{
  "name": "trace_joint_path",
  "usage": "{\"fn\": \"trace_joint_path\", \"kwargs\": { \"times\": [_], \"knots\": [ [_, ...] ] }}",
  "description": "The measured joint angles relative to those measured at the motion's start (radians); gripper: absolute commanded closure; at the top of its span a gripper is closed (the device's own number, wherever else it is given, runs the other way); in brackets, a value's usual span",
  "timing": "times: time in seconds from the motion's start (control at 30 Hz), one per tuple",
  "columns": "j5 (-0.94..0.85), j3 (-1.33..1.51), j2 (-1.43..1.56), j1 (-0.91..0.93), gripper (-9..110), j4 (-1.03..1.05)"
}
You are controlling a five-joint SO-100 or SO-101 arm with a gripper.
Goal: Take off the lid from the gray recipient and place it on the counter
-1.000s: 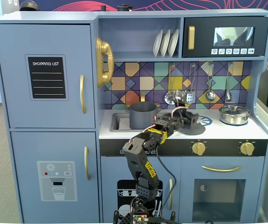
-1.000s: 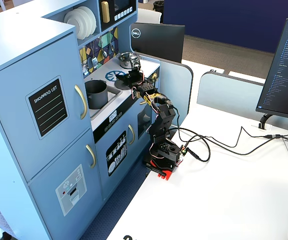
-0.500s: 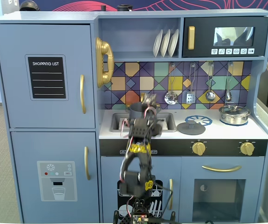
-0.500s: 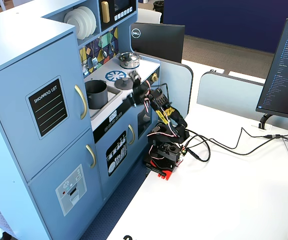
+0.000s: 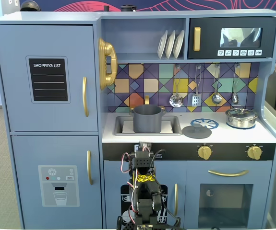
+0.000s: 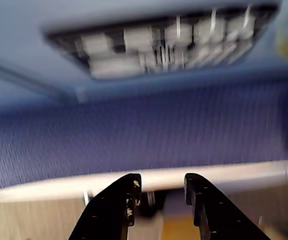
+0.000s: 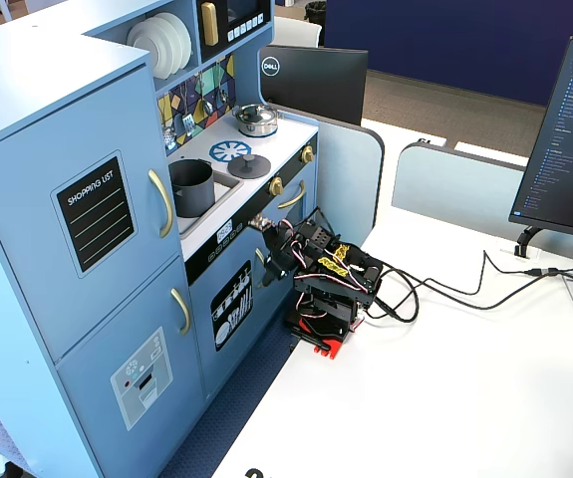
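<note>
The gray pot [image 5: 147, 118] stands uncovered in the sink recess of the counter [image 5: 234, 136]. The gray lid [image 5: 197, 130] lies flat on the counter to the pot's right, partly over the blue burner mark. Pot [image 7: 192, 186] and lid [image 7: 250, 165] also show in the other fixed view. My gripper [image 5: 144, 146] sits low in front of the counter's front edge, with the arm folded back, away from both. In the wrist view my gripper [image 6: 161, 182] has its jaws apart and nothing between them; the pot and lid are out of that view, which is blurred.
A shiny silver pot [image 5: 241, 117] with its own lid stands at the counter's right end. Utensils [image 5: 195, 98] hang on the tiled back wall. A monitor [image 7: 570, 139] and cables [image 7: 445, 289] lie on the white desk beside the arm base [image 7: 326, 319].
</note>
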Motion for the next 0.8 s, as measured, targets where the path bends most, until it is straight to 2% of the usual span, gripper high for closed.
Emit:
{"fn": "trace_joint_path", "kwargs": {
  "times": [0.23, 0.53, 0.73, 0.8],
  "knots": [
    [-0.009, 0.127, 0.003, -0.011, 101, -0.025],
    [0.008, 0.133, 0.003, -0.066, 101, -0.034],
    [0.046, 0.173, 0.008, -0.051, 101, -0.336],
    [0.014, 0.173, 0.009, -0.063, 101, -0.305]
  ]
}}
